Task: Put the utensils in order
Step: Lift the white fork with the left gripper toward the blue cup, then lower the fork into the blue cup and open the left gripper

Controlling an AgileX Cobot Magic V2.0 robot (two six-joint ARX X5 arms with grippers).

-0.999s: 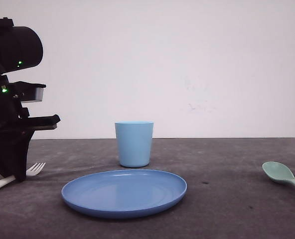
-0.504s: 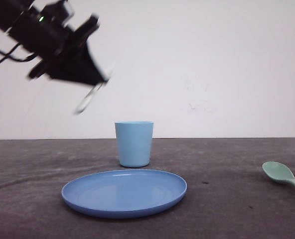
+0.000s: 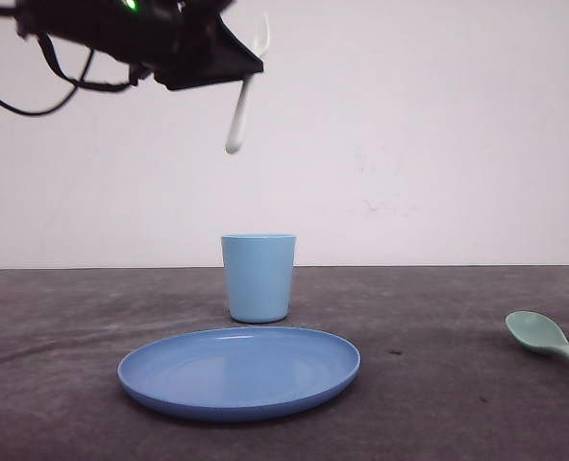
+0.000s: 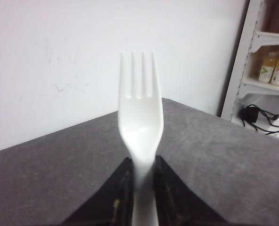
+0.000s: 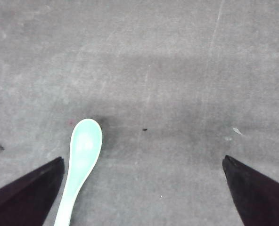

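White fork (image 4: pixel 140 117), mint-green spoon (image 5: pixel 83 160), light blue cup (image 3: pixel 259 277), blue plate (image 3: pixel 169 375).

1. Fork (image 4: pixel 140 122): smooth white plastic, faintly glossy.
2. Spoon (image 5: pixel 83 160): smooth mint-green plastic with a soft sheen.
3. Plate (image 3: pixel 239 371) and cup (image 3: pixel 259 277): smooth, satiny blue plastic.
4. Table (image 3: pixel 438 384): matt grey, cloth-like, slightly rough.
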